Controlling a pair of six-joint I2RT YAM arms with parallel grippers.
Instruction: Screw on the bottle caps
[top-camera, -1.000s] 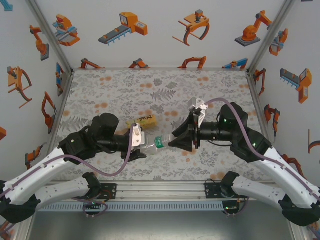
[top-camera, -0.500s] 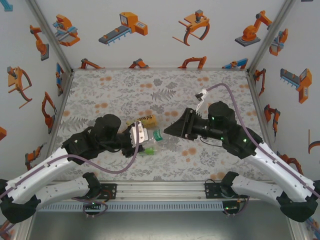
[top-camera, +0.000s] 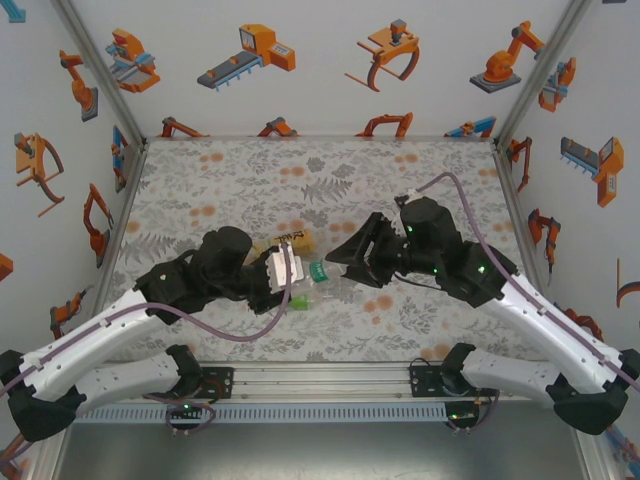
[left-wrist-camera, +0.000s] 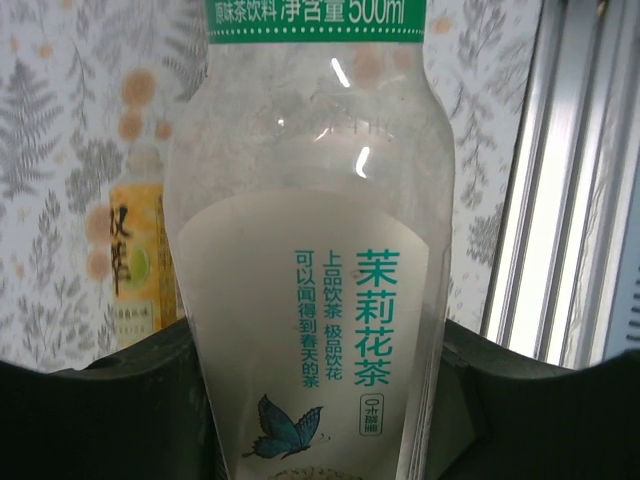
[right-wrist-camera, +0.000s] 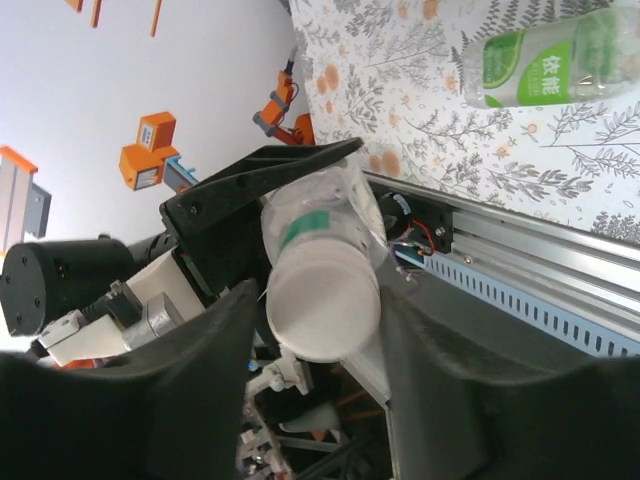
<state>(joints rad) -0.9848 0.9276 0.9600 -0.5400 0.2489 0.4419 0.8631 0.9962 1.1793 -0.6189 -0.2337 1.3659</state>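
Observation:
My left gripper (top-camera: 290, 278) (left-wrist-camera: 315, 350) is shut on the body of a clear bottle (left-wrist-camera: 310, 200) with a white and green label and a green neck band (top-camera: 318, 272). A pale cap (right-wrist-camera: 322, 305) sits on that bottle's mouth. It lies between the fingers of my right gripper (top-camera: 335, 258) (right-wrist-camera: 322, 300), which is open with a thin gap on each side. The amber bottle with the yellow label (top-camera: 285, 240) (left-wrist-camera: 135, 265) lies on the table behind the left gripper. A second clear bottle with a green label (right-wrist-camera: 540, 60) (top-camera: 298, 302) lies on the table.
The table mat (top-camera: 250, 180) is patterned with grey leaves and orange spots. A metal rail (top-camera: 320, 380) (right-wrist-camera: 540, 260) runs along the near edge close under both arms. White walls with robot stickers close in the back and sides.
The right gripper let go of the cap, drew back and turned its wrist, then came back round the cap. The left arm shifted the held bottle slightly down.

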